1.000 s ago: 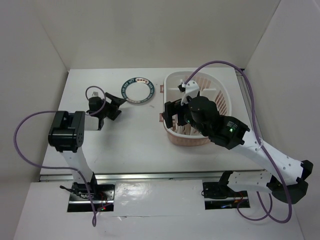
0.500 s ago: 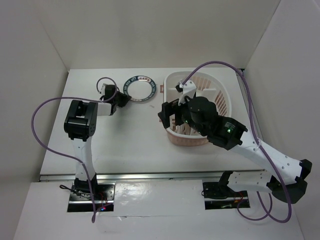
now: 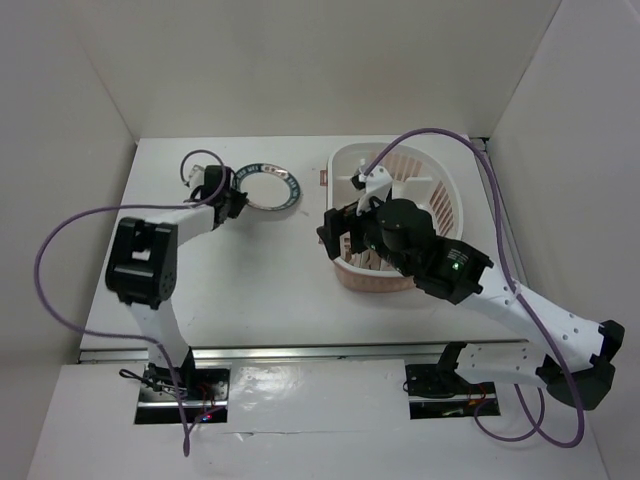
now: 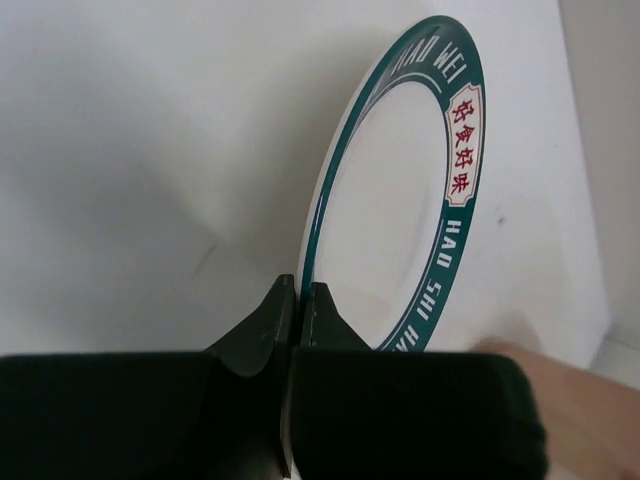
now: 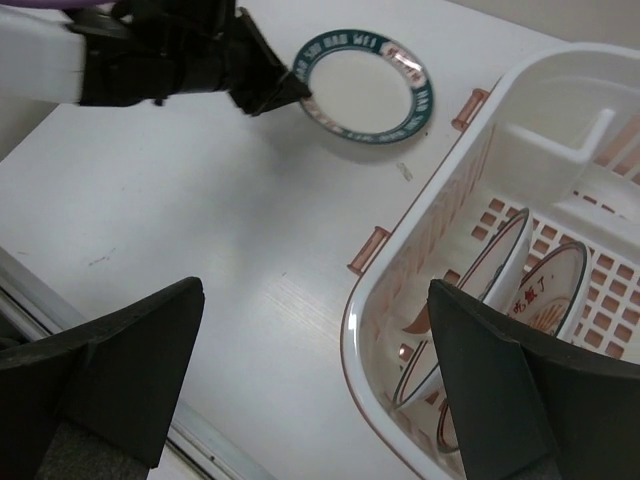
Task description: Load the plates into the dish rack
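A white plate with a dark teal ring (image 3: 268,187) (image 4: 400,200) (image 5: 365,85) lies at the back of the table, left of the dish rack. My left gripper (image 3: 232,200) (image 4: 300,292) (image 5: 295,92) is shut on its left rim, and that edge looks slightly raised. The pale pink and white dish rack (image 3: 455,195) (image 5: 352,320) holds two plates standing on edge (image 5: 495,255) (image 5: 560,275), one with red marks. My right gripper (image 3: 340,232) (image 5: 312,300) hangs open over the rack's near left corner, nothing between its fingers.
White walls close in the table on the left, back and right. A metal rail (image 3: 300,352) runs along the near edge. Purple cables (image 3: 60,250) loop off both arms. A white divider post (image 5: 590,130) rises inside the rack.
My left gripper has reached forward to the teal-ringed plate and shut on its rim, nudging the plate a little. The right arm has barely moved.
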`<state>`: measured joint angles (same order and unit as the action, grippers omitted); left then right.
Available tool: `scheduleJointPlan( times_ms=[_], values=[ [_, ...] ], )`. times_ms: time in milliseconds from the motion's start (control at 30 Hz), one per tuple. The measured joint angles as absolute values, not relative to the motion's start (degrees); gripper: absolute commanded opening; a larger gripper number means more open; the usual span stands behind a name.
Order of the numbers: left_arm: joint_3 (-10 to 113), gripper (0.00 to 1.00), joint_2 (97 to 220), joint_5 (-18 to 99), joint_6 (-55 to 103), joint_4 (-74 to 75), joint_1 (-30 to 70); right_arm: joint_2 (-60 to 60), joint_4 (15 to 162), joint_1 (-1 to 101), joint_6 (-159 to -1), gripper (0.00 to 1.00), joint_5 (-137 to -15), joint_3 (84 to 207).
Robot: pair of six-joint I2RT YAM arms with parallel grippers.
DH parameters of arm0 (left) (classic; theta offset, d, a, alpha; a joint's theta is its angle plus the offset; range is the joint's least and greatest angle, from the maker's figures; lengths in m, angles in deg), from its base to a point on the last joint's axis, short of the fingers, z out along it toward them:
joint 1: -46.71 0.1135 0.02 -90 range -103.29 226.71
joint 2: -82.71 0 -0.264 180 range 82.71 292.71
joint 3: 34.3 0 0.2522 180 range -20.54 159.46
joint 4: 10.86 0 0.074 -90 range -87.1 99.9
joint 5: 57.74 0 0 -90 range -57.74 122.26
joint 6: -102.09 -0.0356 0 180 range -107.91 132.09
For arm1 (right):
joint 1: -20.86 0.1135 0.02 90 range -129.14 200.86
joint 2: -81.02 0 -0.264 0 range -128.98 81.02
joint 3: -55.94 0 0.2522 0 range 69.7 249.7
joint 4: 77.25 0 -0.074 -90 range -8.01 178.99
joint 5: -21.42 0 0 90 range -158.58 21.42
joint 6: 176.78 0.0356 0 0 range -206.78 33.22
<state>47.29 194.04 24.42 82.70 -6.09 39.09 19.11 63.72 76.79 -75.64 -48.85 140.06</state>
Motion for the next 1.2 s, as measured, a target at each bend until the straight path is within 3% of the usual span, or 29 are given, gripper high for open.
scheduleJointPlan(
  times_ms=[233, 500, 667, 867, 967, 1000, 1100, 1200],
  values=[
    [33.59, 0.00, 159.24, 15.79, 73.44, 10.65, 37.93, 18.98, 70.08, 75.56, -78.99, 1.00, -51.93, 137.42],
    [23.86, 0.00, 123.48, 26.74, 58.38, 15.65, 32.75, 14.71, 74.60, 68.26, -82.55, 1.00, -58.93, 138.97],
    [24.52, 0.00, 113.47, 36.64, 52.58, 20.07, 32.51, 12.64, 75.85, 64.46, -82.77, 1.00, -64.63, 141.68],
    [26.13, 0.00, 111.11, 46.12, 51.10, 21.38, 32.29, 12.53, 76.15, 64.48, -81.33, 1.00, -70.34, 141.68],
    [26.05, 0.00, 111.62, 49.38, 51.51, 20.42, 32.29, 12.33, 76.17, 64.48, -80.47, 0.93, -72.83, 141.59],
    [25.78, 0.00, 111.88, 50.61, 51.84, 19.28, 32.29, 12.29, 76.22, 64.48, -80.23, 0.85, -73.64, 141.49],
    [22.79, 0.00, 111.70, 53.07, 53.83, 13.82, 32.32, 12.29, 76.24, 64.04, -79.62, 0.75, -76.70, 141.27],
    [19.01, 0.00, 111.42, 54.71, 56.26, 8.35, 32.32, 12.22, 76.24, 62.38, -79.03, 0.44, -81.79, 141.27]
  ],
)
